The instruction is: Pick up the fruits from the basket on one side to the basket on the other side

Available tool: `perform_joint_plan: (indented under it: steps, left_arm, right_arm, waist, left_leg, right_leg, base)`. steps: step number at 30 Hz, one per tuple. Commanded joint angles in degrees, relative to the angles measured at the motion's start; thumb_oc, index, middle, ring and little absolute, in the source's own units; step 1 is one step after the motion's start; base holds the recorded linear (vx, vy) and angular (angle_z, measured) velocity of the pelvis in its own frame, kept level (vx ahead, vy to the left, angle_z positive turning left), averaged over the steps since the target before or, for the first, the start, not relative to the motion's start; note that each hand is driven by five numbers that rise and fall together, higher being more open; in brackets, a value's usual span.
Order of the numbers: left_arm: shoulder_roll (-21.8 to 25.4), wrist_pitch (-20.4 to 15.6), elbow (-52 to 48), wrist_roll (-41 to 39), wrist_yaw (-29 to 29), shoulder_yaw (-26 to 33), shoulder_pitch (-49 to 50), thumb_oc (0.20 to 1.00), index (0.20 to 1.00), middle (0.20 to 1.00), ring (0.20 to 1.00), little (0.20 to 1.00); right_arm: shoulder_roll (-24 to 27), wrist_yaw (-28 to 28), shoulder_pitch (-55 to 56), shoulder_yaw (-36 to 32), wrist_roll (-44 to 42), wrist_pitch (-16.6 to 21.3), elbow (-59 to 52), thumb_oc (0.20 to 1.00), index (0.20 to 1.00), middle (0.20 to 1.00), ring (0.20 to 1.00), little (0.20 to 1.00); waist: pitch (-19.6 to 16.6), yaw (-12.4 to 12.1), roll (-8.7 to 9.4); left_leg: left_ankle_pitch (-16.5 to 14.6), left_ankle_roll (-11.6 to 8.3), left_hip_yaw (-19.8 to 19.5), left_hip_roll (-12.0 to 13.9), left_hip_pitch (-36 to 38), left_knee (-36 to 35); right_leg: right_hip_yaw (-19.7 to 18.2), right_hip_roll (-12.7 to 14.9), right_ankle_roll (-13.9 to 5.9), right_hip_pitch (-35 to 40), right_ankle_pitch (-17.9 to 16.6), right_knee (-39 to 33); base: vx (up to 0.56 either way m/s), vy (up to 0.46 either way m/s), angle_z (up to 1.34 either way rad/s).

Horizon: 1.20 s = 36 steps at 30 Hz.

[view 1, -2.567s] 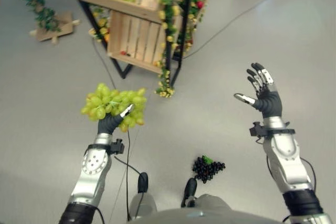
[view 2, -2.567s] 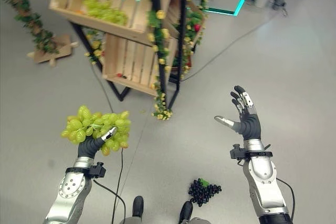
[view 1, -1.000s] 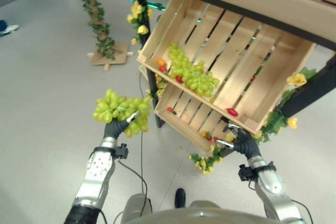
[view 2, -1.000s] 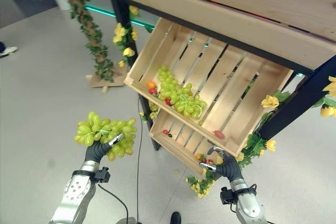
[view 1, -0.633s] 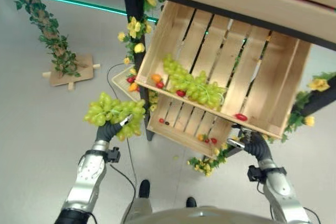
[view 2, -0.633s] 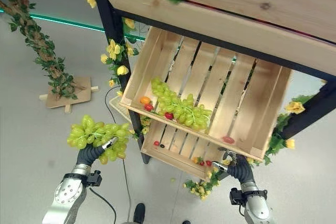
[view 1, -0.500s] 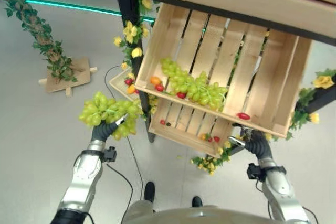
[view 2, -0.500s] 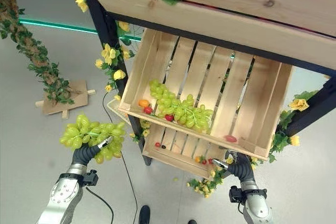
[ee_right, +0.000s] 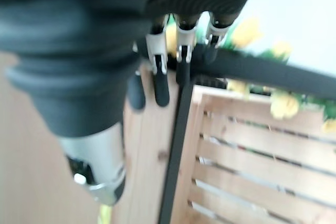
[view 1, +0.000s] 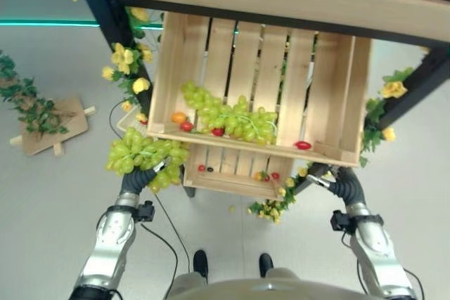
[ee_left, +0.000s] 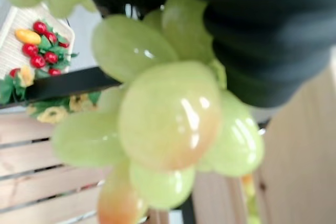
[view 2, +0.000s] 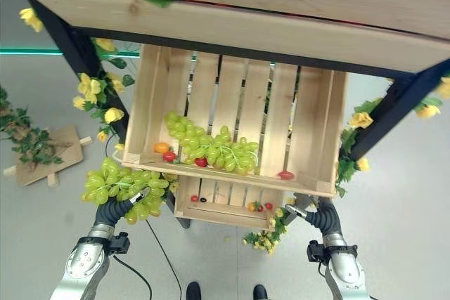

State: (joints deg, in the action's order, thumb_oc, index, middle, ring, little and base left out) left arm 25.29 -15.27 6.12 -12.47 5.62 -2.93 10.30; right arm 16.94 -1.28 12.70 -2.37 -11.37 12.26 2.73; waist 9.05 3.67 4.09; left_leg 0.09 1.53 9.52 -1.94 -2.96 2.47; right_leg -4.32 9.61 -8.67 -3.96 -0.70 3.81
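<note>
The left hand [view 1: 133,180] grips a green grape bunch [view 1: 144,154] beside the wooden crate [view 1: 355,96], while the right hand [view 2: 318,217] hangs empty, fingers relaxed.

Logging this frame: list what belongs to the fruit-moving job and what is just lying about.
Job: green grape bunch held in left robot hand; upper crate with grapes; lower crate; right robot hand.
Lying about: yellow flower garland; leafy vine.

The left hand [view 1: 138,178] is raised on a bent arm, fingers curled tight round a load. The right hand [view 2: 314,216] is up too, wrist cocked, fingers [ee_right: 159,80] straight and relaxed, holding nothing.
</note>
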Motion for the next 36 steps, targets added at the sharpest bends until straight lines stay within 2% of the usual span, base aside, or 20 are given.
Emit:
perform_joint_plan:
  steps: [1, 2, 3, 4, 6, 7, 9, 10, 11, 12, 13, 14, 16, 20, 21, 23, 25, 26, 30, 36]
  left_arm:
    - [-0.05, -5.45, -6.65, 1.33, 1.52, 4.87, -3.82, 0.200, 0.200, 0.200, 0.200, 0.200]
    - [-0.03, -5.43, -6.67, 1.34, 1.52, 4.89, -3.83, 0.200, 0.200, 0.200, 0.200, 0.200]
    - [-0.24, -5.42, -6.70, 1.65, 1.67, 5.11, -3.34, 0.200, 0.200, 0.200, 0.200, 0.200]
    - [-0.17, -5.47, -6.66, 1.86, 1.76, 5.37, -3.20, 0.200, 0.200, 0.200, 0.200, 0.200]
    - [-0.25, -5.54, -6.16, 1.92, 1.71, 4.97, -3.52, 0.200, 0.200, 0.200, 0.200, 0.200]
    - [-0.29, -5.48, -5.82, 1.74, 1.80, 4.80, -3.71, 0.200, 0.200, 0.200, 0.200, 0.200]
    - [-0.43, -5.26, -5.94, 1.54, 2.03, 4.83, -3.80, 0.200, 0.200, 0.200, 0.200, 0.200]
    - [-0.58, -5.13, -5.91, 1.42, 1.95, 4.70, -3.87, 0.200, 0.200, 0.200, 0.200, 0.200]
    - [-1.10, -5.06, -5.79, 1.11, 2.01, 5.16, -3.47, 0.200, 0.200, 0.200, 0.200, 0.200]
    - [-1.11, -5.06, -5.79, 1.11, 2.01, 5.19, -3.49, 0.200, 0.200, 0.200, 0.200, 0.200]
    - [-1.87, -4.95, -5.65, 0.07, 2.09, 5.22, -3.69, 0.200, 0.200, 0.200, 0.200, 0.200]
    - [-1.88, -4.94, -5.65, 0.05, 2.08, 5.19, -3.70, 0.200, 0.200, 0.200, 0.200, 0.200]
    - [-2.15, -4.71, -5.50, -0.26, 1.83, 5.04, -3.60, 0.200, 0.200, 0.200, 0.200, 0.200]
    - [-2.53, -4.91, -5.02, -0.77, 2.02, 3.62, -5.70, 0.200, 0.200, 0.200, 0.200, 0.200]
    - [-2.71, -4.96, -5.16, -0.75, 2.02, 3.49, -5.87, 0.200, 0.200, 0.200, 0.200, 0.200]
    - [-2.97, -5.09, -5.35, -0.68, 1.92, 3.30, -6.22, 0.200, 0.200, 0.200, 0.200, 0.200]
    - [-3.14, -4.97, -5.59, -1.02, 1.30, 3.22, -6.17, 0.200, 0.200, 0.200, 0.200, 0.200]
    - [-3.08, -5.08, -5.89, -1.19, 0.93, 2.97, -5.93, 0.200, 0.200, 0.200, 0.200, 0.200]
    - [-2.94, -5.00, -5.76, -1.15, 0.53, 2.56, -5.09, 0.200, 0.200, 0.200, 0.200, 0.200]
    - [-1.88, -4.52, -5.23, 0.11, 0.81, 2.74, -3.97, 0.200, 0.200, 0.200, 0.200, 0.200]
  right_arm:
    - [1.30, -0.96, -5.25, -0.39, 0.06, 3.80, -1.26, 1.000, 1.000, 1.000, 1.000, 1.000]
    - [1.27, -0.97, -5.29, -0.38, 0.08, 3.81, -1.24, 1.000, 1.000, 1.000, 1.000, 1.000]
    - [1.23, -1.22, -5.48, 0.12, 0.71, 3.71, -1.25, 1.000, 1.000, 1.000, 1.000, 1.000]
    - [1.33, -0.85, -5.49, 0.61, 0.66, 3.61, -1.44, 1.000, 1.000, 1.000, 1.000, 1.000]
    - [1.87, -0.29, -5.39, 0.48, 1.11, 3.57, -1.37, 1.000, 1.000, 1.000, 1.000, 1.000]
    - [2.01, -0.32, -5.50, 0.41, 1.06, 3.54, -1.41, 1.000, 1.000, 1.000, 1.000, 1.000]
    - [2.35, -0.36, -6.09, 0.69, 0.80, 3.56, -1.46, 1.000, 1.000, 1.000, 1.000, 1.000]
    - [2.56, -0.44, -6.42, 0.99, 0.79, 3.45, -1.47, 1.000, 1.000, 1.000, 1.000, 1.000]
    - [2.71, -0.32, -6.72, 1.16, 0.45, 3.22, -1.40, 1.000, 1.000, 1.000, 1.000, 1.000]
    - [2.71, -0.32, -6.76, 1.17, 0.45, 3.23, -1.39, 1.000, 1.000, 1.000, 1.000, 1.000]
    - [3.36, -0.91, -7.22, 0.99, 0.14, 3.17, -1.26, 1.000, 1.000, 1.000, 1.000, 1.000]
    - [3.39, -0.91, -7.21, 0.96, 0.12, 3.17, -1.24, 1.000, 1.000, 1.000, 1.000, 1.000]
    - [3.87, -0.70, -6.64, 0.22, -1.04, 3.35, -1.96, 1.000, 1.000, 1.000, 1.000, 1.000]
    - [5.57, -1.94, -6.41, -0.84, -2.13, 4.25, -2.62, 1.000, 1.000, 1.000, 1.000, 1.000]
    - [6.21, -2.17, -6.72, -0.87, -1.99, 4.31, -2.63, 1.000, 1.000, 1.000, 1.000, 1.000]
    - [6.92, -2.35, -7.59, -0.86, -2.53, 4.40, -2.12, 1.000, 1.000, 1.000, 1.000, 1.000]
    - [7.38, -1.91, -7.71, -0.93, -2.89, 4.24, -1.59, 1.000, 1.000, 1.000, 1.000, 1.000]
    - [6.93, -1.71, -7.26, -1.08, -2.96, 4.36, -1.68, 1.000, 1.000, 1.000, 1.000, 1.000]
    - [6.27, -2.12, -6.58, -1.83, -2.25, 4.02, -1.44, 1.000, 1.000, 1.000, 1.000, 1.000]
    - [4.75, -2.56, -7.06, -1.37, -1.82, 3.82, -0.33, 1.000, 1.000, 1.000, 1.000, 1.000]
  waist:
    - [1.04, -2.76, -2.77]
    - [0.99, -2.55, -2.70]
    - [1.15, -3.23, -3.10]
    - [1.21, -3.11, -3.10]
    - [0.53, -2.73, -2.80]
    - [0.19, -2.75, -2.81]
    - [-0.74, -3.85, -2.73]
    - [-1.18, -4.52, -2.34]
    - [-1.79, -5.21, -1.52]
    - [-1.88, -5.26, -1.60]
    - [-1.65, -5.80, -1.50]
    - [-1.57, -5.79, -1.56]
    - [-1.32, -5.41, -1.91]
    - [0.35, -4.49, -3.30]
    - [0.90, -4.74, -3.21]
    - [1.64, -5.01, -2.53]
    - [1.35, -4.24, -1.67]
    - [0.53, -3.78, -2.14]
    - [-0.91, -3.05, -2.60]
    - [-2.18, -3.37, -2.14]
  left_leg:
    - [-8.73, -1.41, 2.92, 3.49, -0.32, 7.60]
    - [-8.47, -1.41, 2.73, 3.39, -0.47, 7.50]
    - [-7.75, -1.61, 3.14, 3.75, -0.35, 6.83]
    - [-6.75, -1.53, 3.61, 3.78, -0.35, 6.15]
    - [-5.64, -0.84, 3.94, 3.38, -0.71, 5.09]
    - [-5.47, -0.59, 4.24, 3.48, -0.62, 4.70]
    - [-5.23, -0.65, 5.57, 4.13, -0.95, 4.40]
    - [-5.21, -0.98, 6.20, 4.47, -1.81, 5.15]
    - [-4.85, -1.60, 6.44, 5.52, -3.36, 6.59]
    - [-4.65, -1.62, 6.49, 5.66, -3.52, 6.54]
    - [-2.90, -2.87, 7.00, 7.18, -4.27, 6.90]
    - [-3.06, -3.00, 6.93, 7.28, -4.19, 7.04]
    - [-0.98, -4.30, 5.32, 8.46, -4.92, 6.54]
    - [6.64, -8.29, 1.65, 10.77, -7.08, 2.64]
    - [6.80, -9.23, -1.00, 10.98, -6.91, 1.92]
    - [3.68, -8.59, -5.89, 9.30, -6.71, 4.60]
    - [-2.38, -7.24, -5.32, 7.16, -5.07, 9.16]
    - [-3.46, -6.96, -5.80, 6.24, -3.08, 7.73]
    - [-3.34, -6.47, -5.67, 6.14, -1.66, 5.02]
    - [-2.85, -5.81, -5.46, 5.94, -0.04, 1.62]
  right_leg:
    - [19.04, 7.62, -3.96, -3.32, -3.17, -0.76]
    - [19.28, 7.69, -3.91, -3.28, -3.34, -0.96]
    - [22.94, 8.78, -3.45, -2.41, -3.22, 0.83]
    - [23.63, 8.61, -3.27, -1.04, -1.62, 3.39]
    - [18.28, 5.19, -2.94, -0.07, 2.12, 9.88]
    - [17.20, 4.05, -2.90, 0.58, 3.92, 12.27]
    - [17.32, 3.92, -2.56, 2.37, 5.98, 12.89]
    - [17.75, 4.45, -2.64, 4.24, 5.79, 10.26]
    - [17.43, 3.15, -1.99, 6.91, 7.72, 5.53]
    - [17.39, 2.99, -1.89, 6.80, 7.43, 5.26]
    - [17.85, 1.81, -1.02, 7.20, 7.20, 1.81]
    - [17.91, 1.71, -0.97, 7.42, 7.26, 1.71]
    - [17.15, -0.28, 0.19, 7.68, 8.45, 0.33]
    - [19.37, -4.14, 2.40, 7.89, 8.25, -3.12]
    - [19.82, -4.32, 2.44, 7.99, 8.32, -3.81]
    - [20.37, -3.71, 2.61, 7.18, 7.32, -4.01]
    - [21.59, -2.56, 2.68, 6.14, 6.48, -3.52]
    - [21.64, -2.89, 2.64, 5.17, 6.22, -2.99]
    - [21.85, -2.89, 2.59, 5.51, 6.41, -2.27]
    - [22.09, -2.03, 1.92, 5.61, 6.04, -1.50]
  base:
    - [-0.23, 0.001, -0.68]
    - [-0.27, 0.024, -0.84]
    - [-0.11, 0.034, -1.70]
    - [-0.17, 0.039, -1.63]
    - [-0.17, -0.022, -0.78]
    - [-0.15, -0.082, -0.08]
    - [-0.14, -0.160, -0.29]
    - [-0.14, -0.343, -0.55]
    - [-0.11, -0.286, -0.45]
    - [-0.14, -0.419, -0.59]
    - [-0.08, -0.240, -0.51]
    - [-0.11, -0.331, -0.57]
    - [-0.07, -0.263, -0.20]
    - [-0.16, -0.255, 0.36]
    - [-0.17, -0.159, 0.34]
    - [-0.19, -0.111, 0.37]
    - [-0.17, -0.053, 0.18]
    - [-0.09, 0.013, 0.29]
    - [0.02, 0.053, 0.22]
    - [0.01, 0.062, 0.13]
